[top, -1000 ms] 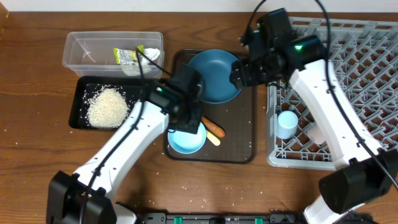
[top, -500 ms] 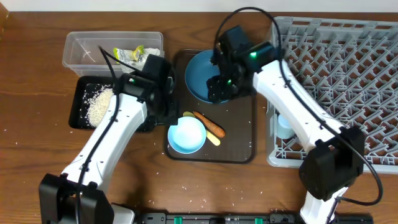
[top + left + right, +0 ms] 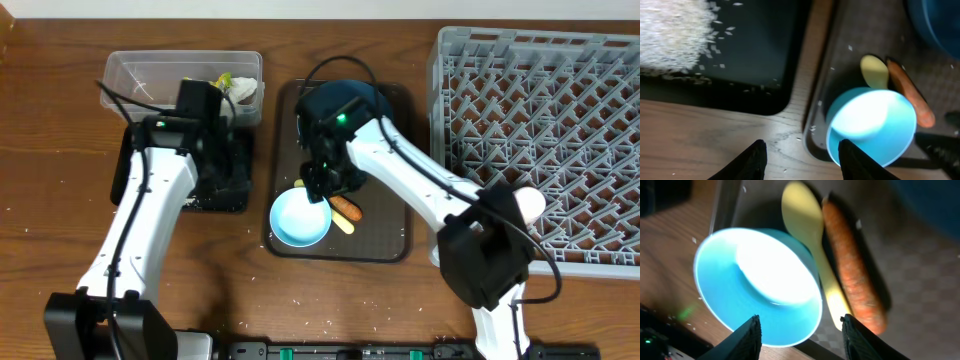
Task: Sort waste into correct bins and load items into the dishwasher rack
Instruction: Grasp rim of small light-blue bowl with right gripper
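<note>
The light blue bowl sits at the front left of the brown serving tray. It also shows in the left wrist view and the right wrist view. The orange carrot piece and the pale yellow spoon lie beside it. My right gripper is open, just above the bowl's back rim. My left gripper is open and empty over the table between the black tray and the bowl. Rice lies in the black tray. The blue plate is mostly hidden under my right arm.
The clear tub at the back left holds the crumpled wrapper. The grey dishwasher rack fills the right side, with a pale cup at its front. Loose rice grains are scattered on the table's front.
My right arm swung left from the rack, across the blue plate, to above the bowl. My left arm pulled back left from the bowl to the black tray's edge.
</note>
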You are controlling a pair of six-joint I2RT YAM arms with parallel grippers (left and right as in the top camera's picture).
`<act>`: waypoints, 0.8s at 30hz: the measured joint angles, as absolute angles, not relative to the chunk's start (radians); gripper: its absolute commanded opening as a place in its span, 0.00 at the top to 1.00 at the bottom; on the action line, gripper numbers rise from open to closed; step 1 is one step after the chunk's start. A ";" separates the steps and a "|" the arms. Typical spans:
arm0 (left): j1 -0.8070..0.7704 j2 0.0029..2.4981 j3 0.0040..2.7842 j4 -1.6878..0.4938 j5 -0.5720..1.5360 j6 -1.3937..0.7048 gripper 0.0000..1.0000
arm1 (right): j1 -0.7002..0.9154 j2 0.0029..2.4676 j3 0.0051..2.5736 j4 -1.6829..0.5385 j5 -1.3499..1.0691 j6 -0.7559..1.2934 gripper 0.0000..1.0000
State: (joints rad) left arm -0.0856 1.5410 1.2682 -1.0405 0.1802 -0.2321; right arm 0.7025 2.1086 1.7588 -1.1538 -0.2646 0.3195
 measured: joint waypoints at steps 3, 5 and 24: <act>-0.049 1.541 1.268 -1.040 0.180 -0.232 0.50 | 0.722 2.134 1.758 -1.156 -0.265 0.330 0.54; -0.026 1.541 1.268 -1.039 0.180 -0.232 0.51 | 0.730 2.146 1.757 -1.164 -0.263 0.338 0.55; 0.020 1.541 1.268 -1.025 0.180 -0.232 0.51 | 0.741 2.152 1.655 -1.114 -0.246 0.377 0.95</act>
